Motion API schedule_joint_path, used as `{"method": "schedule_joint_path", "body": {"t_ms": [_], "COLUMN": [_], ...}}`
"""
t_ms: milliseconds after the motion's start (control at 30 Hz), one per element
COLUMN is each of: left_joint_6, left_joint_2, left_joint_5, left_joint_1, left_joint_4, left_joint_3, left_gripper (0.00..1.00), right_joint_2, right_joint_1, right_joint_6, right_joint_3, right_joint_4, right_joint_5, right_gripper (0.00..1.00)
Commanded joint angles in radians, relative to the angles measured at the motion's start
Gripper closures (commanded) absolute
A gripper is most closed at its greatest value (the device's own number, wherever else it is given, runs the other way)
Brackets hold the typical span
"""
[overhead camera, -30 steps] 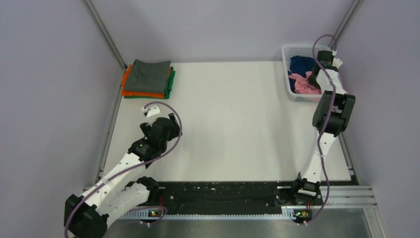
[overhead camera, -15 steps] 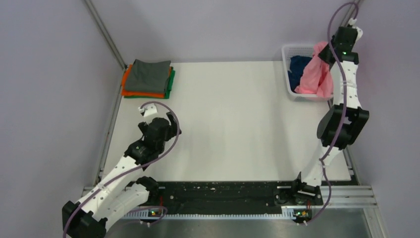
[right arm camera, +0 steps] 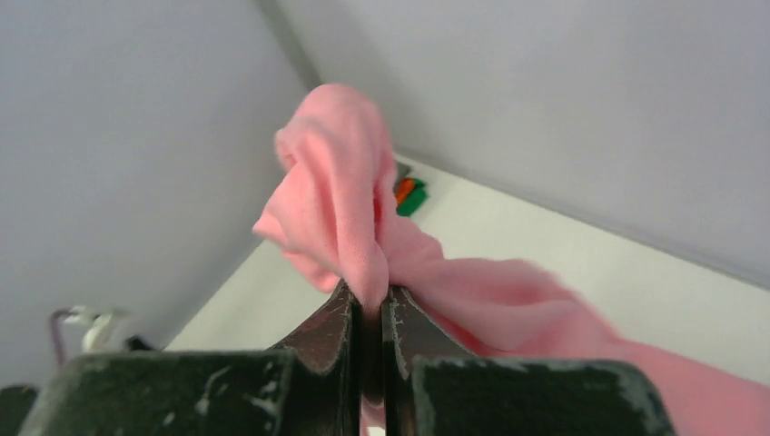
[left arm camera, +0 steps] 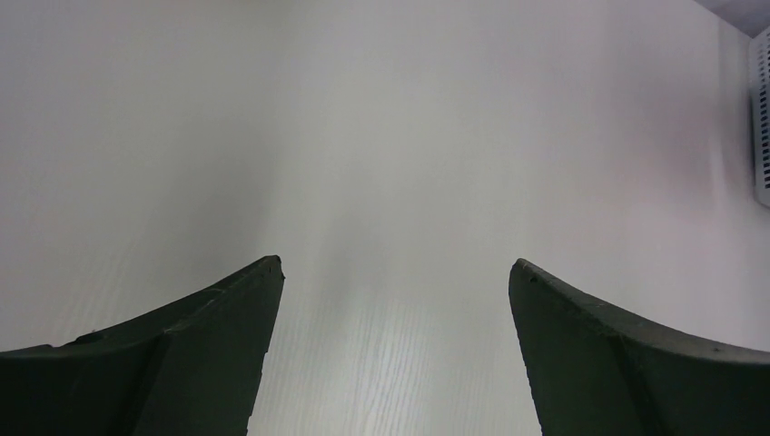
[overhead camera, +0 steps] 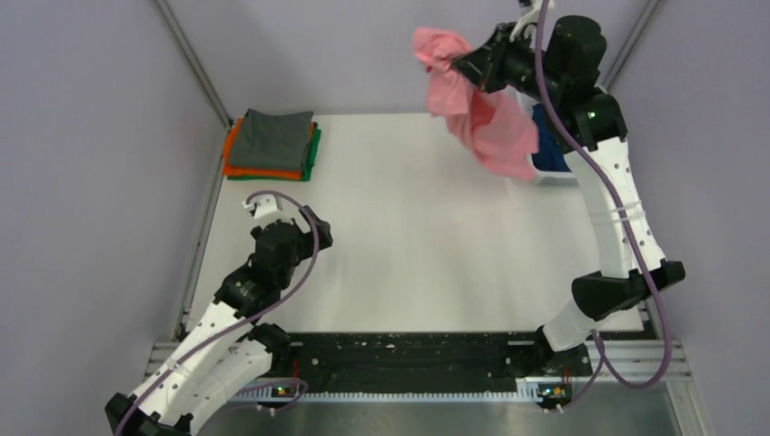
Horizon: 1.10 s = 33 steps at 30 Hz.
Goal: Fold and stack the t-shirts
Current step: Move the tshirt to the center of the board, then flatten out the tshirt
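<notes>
Your right pincer (right arm camera: 368, 304), clamped on a bunched fold of the pink shirt (overhead camera: 495, 127), holds it high over the surface's (overhead camera: 409, 236) far right corner. Soft and limp, it hangs crumpled, so take it next by the shoulders. Your left pincer (left arm camera: 395, 272) gapes empty near the left edge. Your right arm hides part of the navy shirt (overhead camera: 547, 136).

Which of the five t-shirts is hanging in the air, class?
The light pink t-shirt, gripped by the right hand; the others lie stacked or in the basket.
</notes>
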Motion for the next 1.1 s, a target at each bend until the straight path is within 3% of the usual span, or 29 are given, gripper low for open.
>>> {"method": "schedule_joint_path", "body": {"t_ms": [0, 133, 333, 400, 433, 467, 500, 567, 767, 933, 1067], "left_joint_6": [-0.062, -0.077, -0.098, -0.107, -0.115, -0.122, -0.132, -0.140, -0.115, -0.098, -0.138], "left_joint_2": [-0.032, -0.080, -0.121, -0.115, -0.109, -0.103, -0.092, -0.067, 0.065, 0.201, 0.246], "left_joint_5": [0.052, 0.067, 0.053, 0.041, 0.036, 0.030, 0.030, 0.044, 0.174, 0.533, 0.573], "left_joint_1": [0.002, 0.002, 0.003, 0.003, 0.002, 0.003, 0.003, 0.002, 0.002, -0.004, -0.057], "left_joint_4": [-0.032, -0.105, -0.182, -0.209, -0.223, -0.234, -0.240, -0.236, -0.103, -0.056, -0.084], "left_joint_3": [0.019, 0.031, 0.020, 0.015, 0.012, 0.007, -0.001, -0.014, -0.040, -0.043, -0.091], "left_gripper": [0.01, 0.01, 0.01, 0.01, 0.01, 0.01, 0.01, 0.01, 0.01, 0.01, 0.01], "right_joint_2": [-0.061, -0.139, -0.376, -0.457, -0.489, -0.516, -0.529, -0.539, -0.562, -0.593, -0.595], "right_joint_1": [0.119, 0.126, 0.123, 0.121, 0.113, 0.102, 0.088, 0.071, 0.069, 0.070, 0.070], "right_joint_6": [-0.025, -0.006, 0.057, 0.103, 0.123, 0.138, 0.152, 0.164, 0.142, 0.166, 0.173], "right_joint_3": [0.021, -0.179, -0.767, -0.981, -1.064, -1.124, -1.175, -1.201, -1.247, -1.336, -1.380], "right_joint_4": [0.032, 0.081, 0.196, 0.229, 0.238, 0.240, 0.227, 0.184, 0.105, 0.094, 0.095], "right_joint_5": [-0.090, -0.019, 0.364, 0.529, 0.591, 0.644, 0.678, 0.709, 0.687, 0.682, 0.668], "right_gripper": [1.00, 1.00, 0.97, 0.81, 0.64, 0.35, 0.20, 0.07, 0.01, 0.01, 0.01]}}
